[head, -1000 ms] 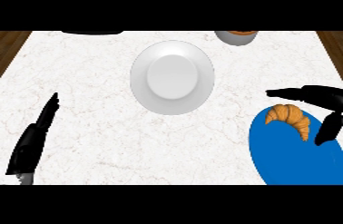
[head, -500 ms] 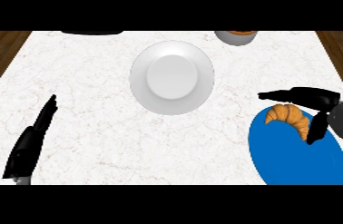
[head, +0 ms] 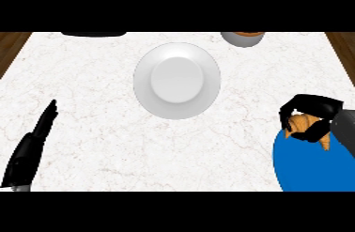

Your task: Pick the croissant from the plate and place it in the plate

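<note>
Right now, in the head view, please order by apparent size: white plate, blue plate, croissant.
1. white plate, fully visible.
2. blue plate, cut by the picture's edge, so its rank is unsure.
3. croissant, partly hidden by the right hand.

Right hand (head: 312,114) seen at view's right edge, fingers and thumb curled round croissant (head: 305,127), grey forearm entering from lower right. Left hand (head: 33,144) held at lower left, fingers straight, pointed up.
</note>
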{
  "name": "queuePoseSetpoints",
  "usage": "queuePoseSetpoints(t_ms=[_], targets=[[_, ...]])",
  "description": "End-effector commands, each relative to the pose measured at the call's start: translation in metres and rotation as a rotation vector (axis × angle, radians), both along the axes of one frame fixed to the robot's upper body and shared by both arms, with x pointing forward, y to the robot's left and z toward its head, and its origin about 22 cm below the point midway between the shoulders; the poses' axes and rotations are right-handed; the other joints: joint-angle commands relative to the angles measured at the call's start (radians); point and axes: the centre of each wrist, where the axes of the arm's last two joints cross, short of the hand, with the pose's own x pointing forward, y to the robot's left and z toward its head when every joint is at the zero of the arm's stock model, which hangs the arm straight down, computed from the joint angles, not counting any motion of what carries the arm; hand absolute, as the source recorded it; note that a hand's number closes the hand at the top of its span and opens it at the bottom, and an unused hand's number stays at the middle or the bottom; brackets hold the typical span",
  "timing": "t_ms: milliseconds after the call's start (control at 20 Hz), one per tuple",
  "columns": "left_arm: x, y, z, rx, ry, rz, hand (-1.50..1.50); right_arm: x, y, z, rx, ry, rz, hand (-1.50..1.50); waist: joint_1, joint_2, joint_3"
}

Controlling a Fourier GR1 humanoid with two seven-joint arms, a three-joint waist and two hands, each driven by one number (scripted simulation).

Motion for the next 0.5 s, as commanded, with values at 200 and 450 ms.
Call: queuePoseSetpoints(t_ms=[200,450], targets=[[0.006,0.009,0.005,-0.003,0.000,0.001,0.00,0.009,-0.015,-0.001,-0.133,-0.103,-0.511,1.50,-0.008,0.002,-0.001],[0.006,0.006,0.000,0.013,0.009,0.014,0.00,0.022,-0.010,0.012,-0.275,-0.337,-0.890,1.50,-0.017,-0.004,-0.002]])
